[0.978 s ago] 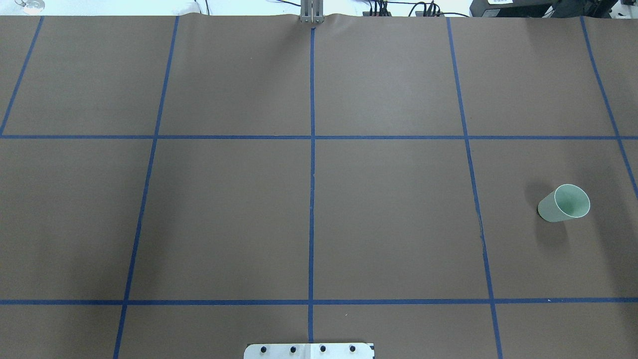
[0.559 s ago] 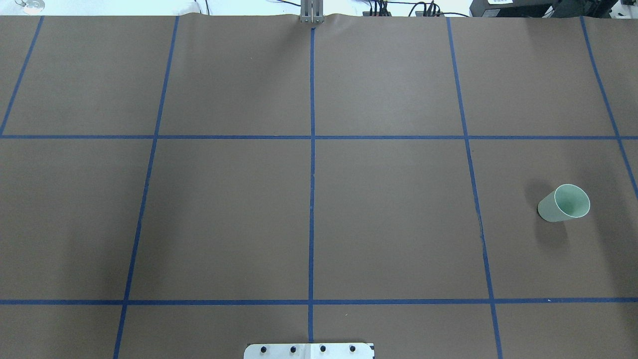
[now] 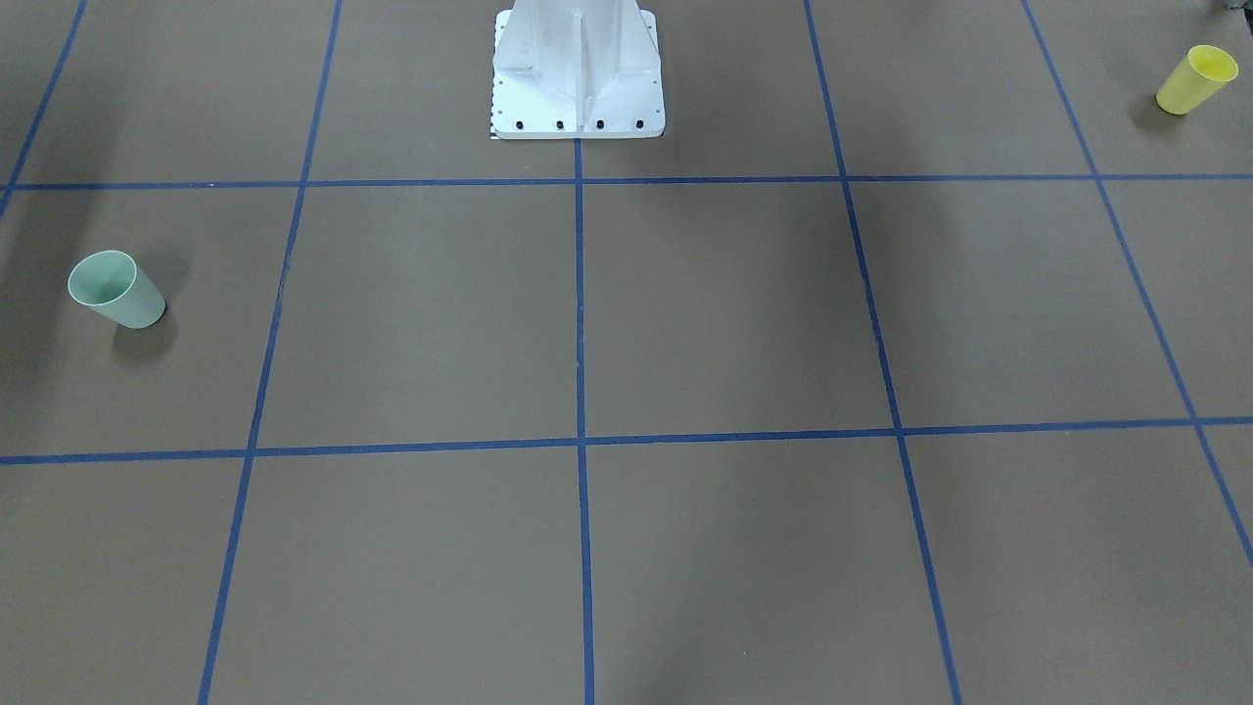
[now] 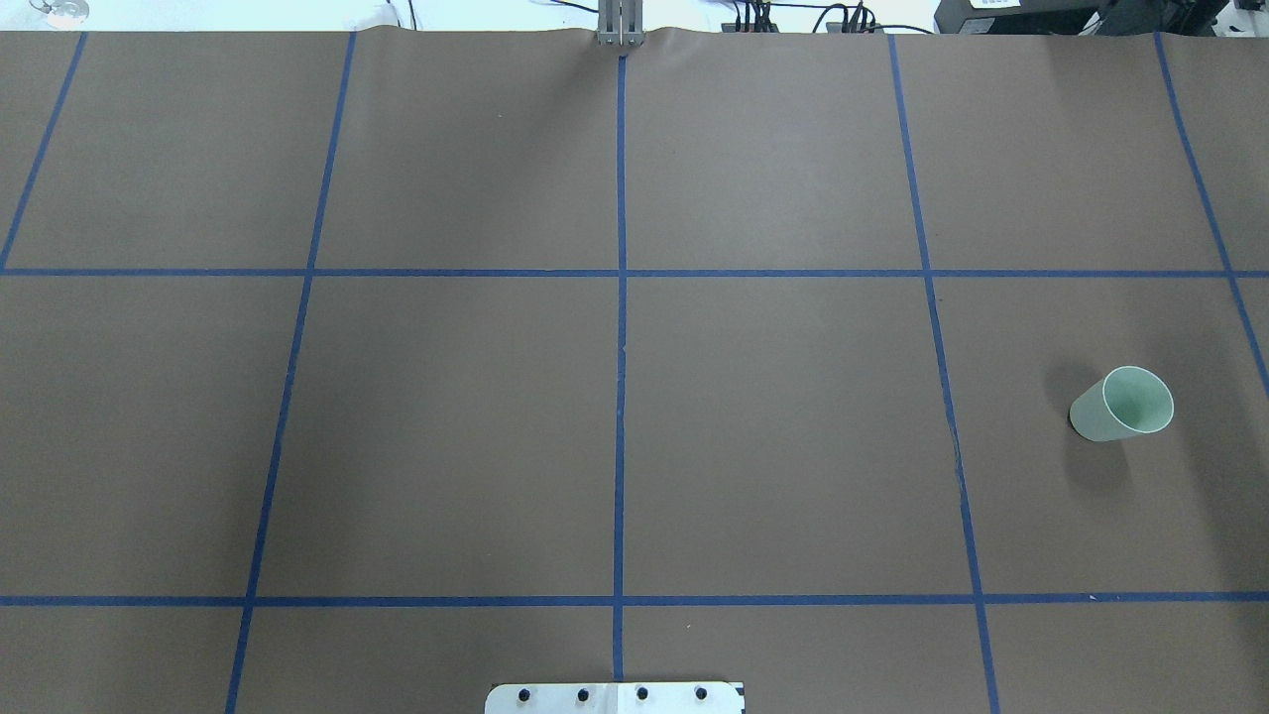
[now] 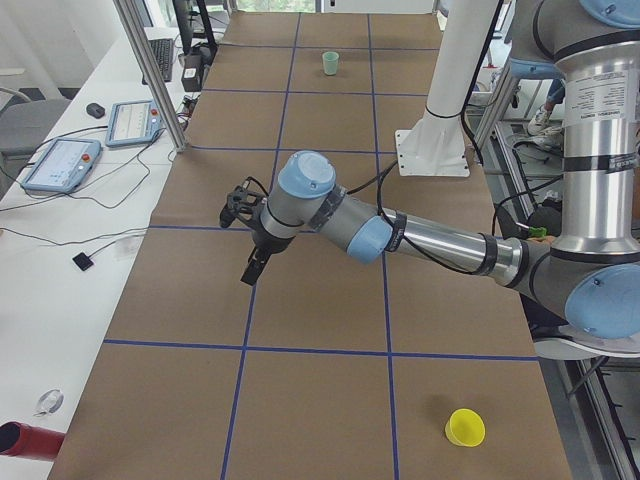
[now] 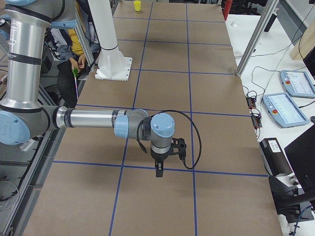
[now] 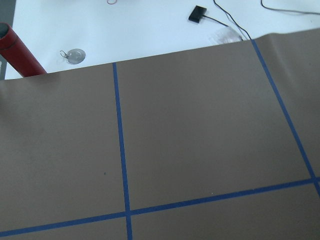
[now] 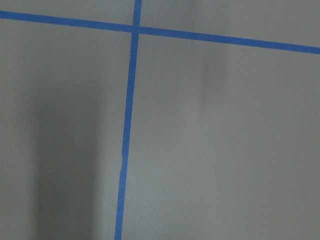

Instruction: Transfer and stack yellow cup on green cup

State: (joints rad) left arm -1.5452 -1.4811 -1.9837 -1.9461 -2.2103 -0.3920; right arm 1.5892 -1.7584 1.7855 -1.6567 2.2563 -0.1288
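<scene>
The yellow cup (image 3: 1196,80) stands upright, mouth up, near the table corner on my left side; it also shows in the exterior left view (image 5: 465,428) and the exterior right view (image 6: 137,5). The green cup (image 4: 1122,405) stands upright far off on my right side, and shows in the front-facing view (image 3: 117,290) and the exterior left view (image 5: 331,63). My left gripper (image 5: 255,270) hangs above the paper, far from the yellow cup. My right gripper (image 6: 158,172) hangs above the paper. Neither holds anything I can see; I cannot tell whether they are open or shut.
The white robot pedestal (image 3: 578,78) stands at the table's robot-side edge. A red cylinder (image 7: 17,50) and a small round thing lie off the paper's end. Teach pendants (image 5: 60,165) lie on the side bench. A person (image 6: 74,54) sits behind the robot.
</scene>
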